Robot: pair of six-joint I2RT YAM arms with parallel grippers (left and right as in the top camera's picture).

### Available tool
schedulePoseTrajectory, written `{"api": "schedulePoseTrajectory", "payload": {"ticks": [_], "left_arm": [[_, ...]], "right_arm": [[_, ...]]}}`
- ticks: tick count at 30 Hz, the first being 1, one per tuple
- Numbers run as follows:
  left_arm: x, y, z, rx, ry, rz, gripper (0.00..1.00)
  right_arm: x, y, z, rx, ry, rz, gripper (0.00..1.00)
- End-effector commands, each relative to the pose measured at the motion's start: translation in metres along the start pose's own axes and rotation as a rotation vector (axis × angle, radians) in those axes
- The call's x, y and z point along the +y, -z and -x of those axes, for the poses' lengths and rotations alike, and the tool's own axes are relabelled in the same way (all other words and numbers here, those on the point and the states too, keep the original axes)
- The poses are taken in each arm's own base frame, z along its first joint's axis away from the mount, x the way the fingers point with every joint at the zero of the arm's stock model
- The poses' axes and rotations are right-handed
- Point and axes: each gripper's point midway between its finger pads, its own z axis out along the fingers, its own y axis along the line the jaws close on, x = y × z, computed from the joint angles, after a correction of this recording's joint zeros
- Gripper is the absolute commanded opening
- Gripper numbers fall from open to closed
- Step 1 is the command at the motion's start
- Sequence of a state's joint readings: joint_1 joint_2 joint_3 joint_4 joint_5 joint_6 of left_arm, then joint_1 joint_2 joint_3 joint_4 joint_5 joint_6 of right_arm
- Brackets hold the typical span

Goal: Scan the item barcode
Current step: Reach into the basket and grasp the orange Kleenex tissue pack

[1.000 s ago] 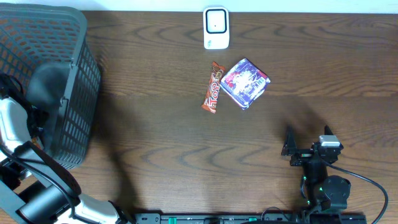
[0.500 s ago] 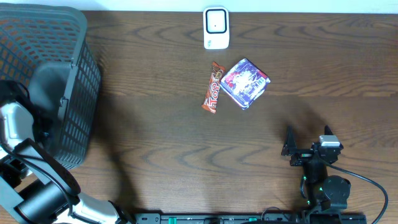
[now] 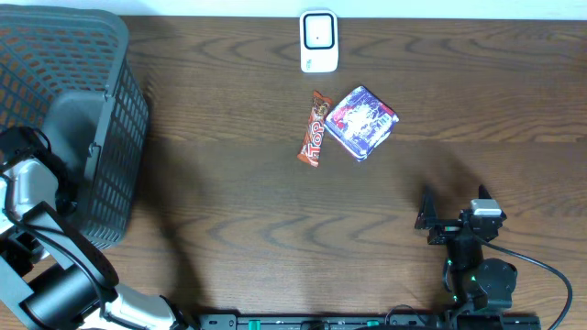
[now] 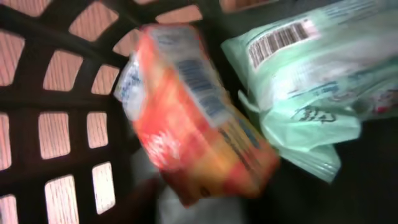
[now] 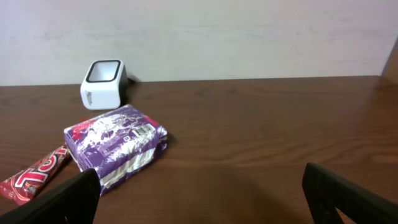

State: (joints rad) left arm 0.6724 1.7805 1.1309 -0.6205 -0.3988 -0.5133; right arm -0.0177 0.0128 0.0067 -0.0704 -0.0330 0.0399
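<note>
The dark wooden table [image 3: 275,211] is taken up at its left end by a dark grey plastic lattice basket [image 3: 115,110], where the left arm [image 3: 26,183] is placed. Whether its jaws are clenched cannot be told. The right gripper [image 5: 200,175] is held released. Inside the basket, an orange-red packet [image 4: 193,124] is seen beside a pale green barcoded packet [image 4: 305,81]. A purple box [image 3: 361,122], a red candy bar [image 3: 315,140] and a white scanner [image 3: 318,41] are grouped near the far edge.

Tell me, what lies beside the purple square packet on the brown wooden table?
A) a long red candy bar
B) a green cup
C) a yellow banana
A: a long red candy bar lies right beside the purple square packet on the brown wooden table.
</note>
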Motion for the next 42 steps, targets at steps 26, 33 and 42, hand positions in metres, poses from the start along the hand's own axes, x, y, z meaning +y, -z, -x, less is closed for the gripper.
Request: {"api": "schedulePoseTrajectory", "payload": {"ticks": [26,33,42], "left_arm": [[0.011,0.139,0.063,-0.332,0.148,-0.365,0.82],[0.017,0.074,0.043,-0.217,0.074,-0.120,0.97],[0.007,0.007,0.012,-0.066,-0.023,0.019,0.97]], "right_arm": [[-0.001,0.000,-0.001,0.002,0.011,-0.006,0.99],[-0.001,0.000,-0.001,0.002,0.011,-0.006,0.99],[-0.001,0.000,-0.001,0.002,0.011,-0.006,0.99]]}}
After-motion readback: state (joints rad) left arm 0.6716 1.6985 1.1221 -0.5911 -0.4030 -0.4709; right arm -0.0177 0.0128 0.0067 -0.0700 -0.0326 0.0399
